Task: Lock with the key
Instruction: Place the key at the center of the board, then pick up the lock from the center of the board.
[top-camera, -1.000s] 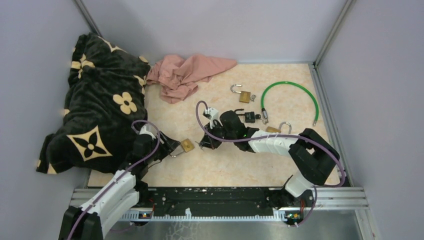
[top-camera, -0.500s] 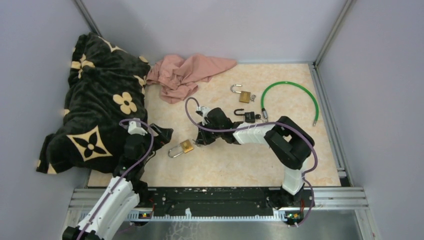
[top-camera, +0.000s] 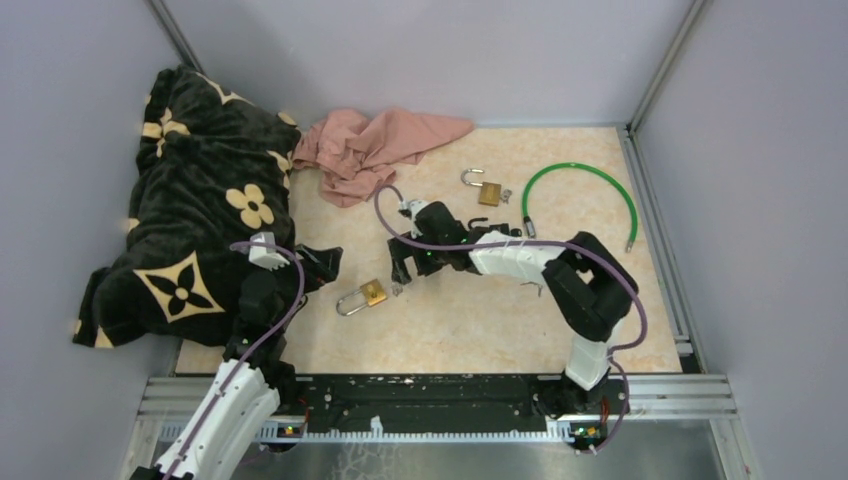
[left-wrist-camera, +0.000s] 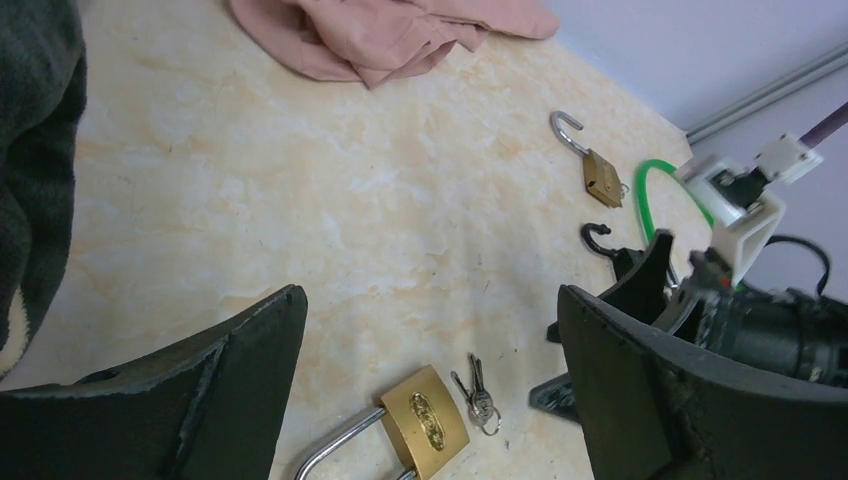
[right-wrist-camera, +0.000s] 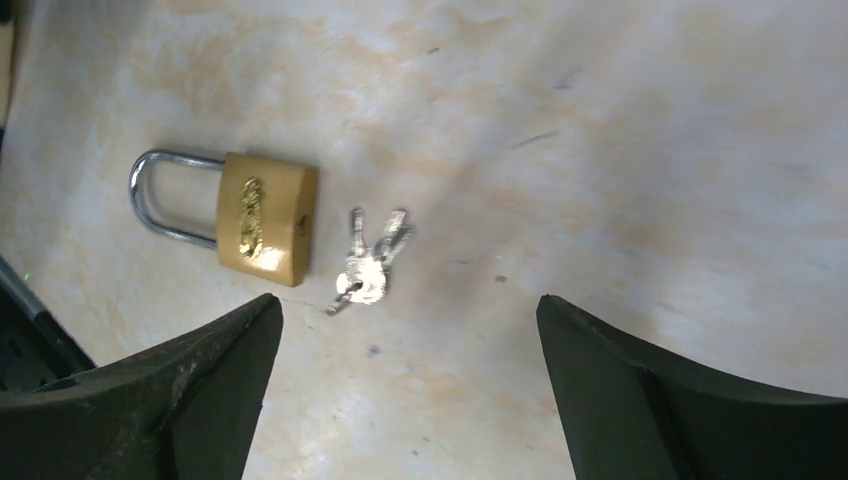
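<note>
Nine entries for you, listed left to right across the bench (top-camera: 450, 330).

1. Dark blanket (top-camera: 190, 200) with cream flower prints, heaped against the left wall.
2. Your left hand (top-camera: 328, 266): spread wide and holding nothing, sitting at the blanket's edge, near the brass padlock but apart from it.
3. Brass padlock (top-camera: 362, 296), flat on the bench, shackle pointing toward the left arm. You cannot tell whether it is latched.
4. Keys (right-wrist-camera: 365, 265) on a small ring, lying loose just beside the padlock's base, not inserted.
5. Your right hand (right-wrist-camera: 408, 305): fingers well apart and empty, poised over the keys and padlock, touching neither.
6. Pink cloth (top-camera: 370, 145), crumpled at the back, touching the blanket.
7. Second brass padlock (top-camera: 484, 188), shackle open, toward the back.
8. Black padlock (left-wrist-camera: 596, 238), mostly hidden behind the right arm; only its hooked shackle shows.
9. Green cable (top-camera: 590, 195), curved in an arch near the right wall.
</note>
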